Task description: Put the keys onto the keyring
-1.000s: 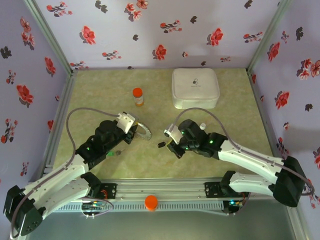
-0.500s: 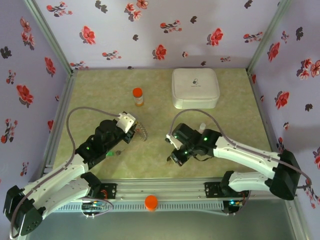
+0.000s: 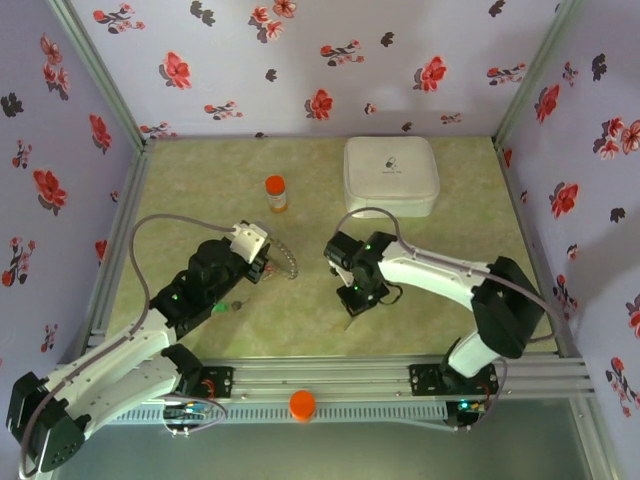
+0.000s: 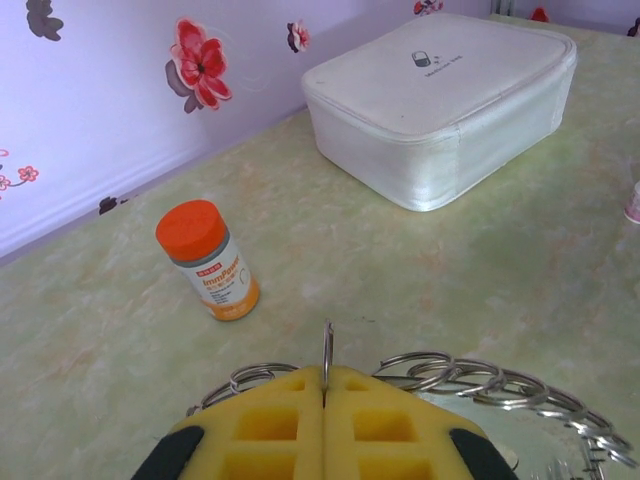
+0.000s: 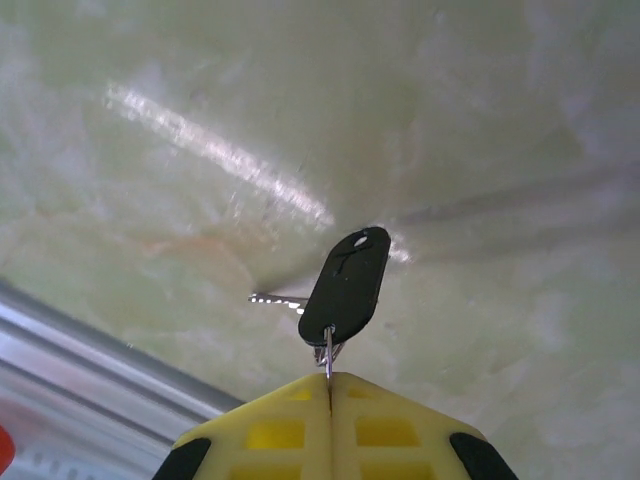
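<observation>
One: Both arms are loaded. The left gripper (image 4: pixel 325 372) is clamped on one loop of the keyring (image 4: pixel 470 378), and the rest of that ring trails off to the right of its fingers.

Two: And the right gripper (image 5: pixel 330 378)?

One: Pinched tight on a small metal loop. The black key (image 5: pixel 346 284) dangles just beyond its fingertips, long axis roughly in line with the fingers, tipped slightly right.

Two: So what does the threading hinge on?

One: The sideways gap. From above, the keyring lies toward the left arm from the right gripper, near but clearly apart. The right fingers point almost straight down at the table, not at the ring, so by the look of it the key needs turning toward the ring before closing in.

Two: Anything different from a second ago?

One: Plenty. The right arm has folded in, bringing its wrist closer to the ring. The keyring showed as an open circle then and now shows as an open curve. The left arm has barely moved.
</observation>
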Motion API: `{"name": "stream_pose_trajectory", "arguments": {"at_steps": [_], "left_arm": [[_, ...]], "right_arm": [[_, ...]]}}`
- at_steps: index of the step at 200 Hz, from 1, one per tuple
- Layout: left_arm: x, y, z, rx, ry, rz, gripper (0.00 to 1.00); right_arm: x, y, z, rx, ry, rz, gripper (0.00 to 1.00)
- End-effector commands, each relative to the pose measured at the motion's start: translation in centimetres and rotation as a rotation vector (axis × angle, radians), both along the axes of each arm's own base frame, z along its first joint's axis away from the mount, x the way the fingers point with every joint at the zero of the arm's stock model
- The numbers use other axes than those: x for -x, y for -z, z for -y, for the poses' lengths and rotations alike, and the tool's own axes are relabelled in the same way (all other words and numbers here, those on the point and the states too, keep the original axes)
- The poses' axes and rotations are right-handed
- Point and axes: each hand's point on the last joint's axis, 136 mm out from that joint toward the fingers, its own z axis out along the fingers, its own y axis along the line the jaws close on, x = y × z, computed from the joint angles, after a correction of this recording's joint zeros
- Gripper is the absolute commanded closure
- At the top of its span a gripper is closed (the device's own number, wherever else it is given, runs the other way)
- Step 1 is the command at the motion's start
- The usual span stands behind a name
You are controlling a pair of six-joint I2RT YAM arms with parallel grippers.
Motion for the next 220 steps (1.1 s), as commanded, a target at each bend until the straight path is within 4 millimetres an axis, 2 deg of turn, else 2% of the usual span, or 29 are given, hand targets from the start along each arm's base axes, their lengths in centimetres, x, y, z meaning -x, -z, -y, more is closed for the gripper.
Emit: {"name": "stream_pose_trajectory", "arguments": {"at_steps": [1, 28, 74, 144, 198, 220], "left_arm": [[-0.2, -1.9, -0.1, 0.081, -0.024, 0.045, 1.00], [0.0, -1.8, -0.1, 0.081, -0.022, 0.039, 1.00], [0.2, -3.3, -0.7, 0.081, -0.037, 0.071, 1.00], [-0.1, -2.7, -0.5, 0.057, -0.039, 0.062, 1.00], [-0.2, -2.4, -0.6, 0.058, -0.048, 0.062, 1.00], [-0.3, -2.4, -0.7, 0.059, -0.054, 0.064, 1.00]], "right_arm": [[-0.8, 0.0, 0.3, 0.050, -0.076, -0.026, 1.00], [-2.5, 0.9, -0.5, 0.050, -0.088, -0.045, 1.00], [-5.4, 2.1, -1.6, 0.032, -0.090, -0.055, 0.98], [-8.4, 3.6, -3.8, -0.014, -0.079, -0.021, 0.94], [-10.2, 3.6, -3.8, -0.014, -0.042, 0.057, 0.76], [-10.7, 2.1, -4.0, -0.073, -0.018, 0.120, 0.71]]}}
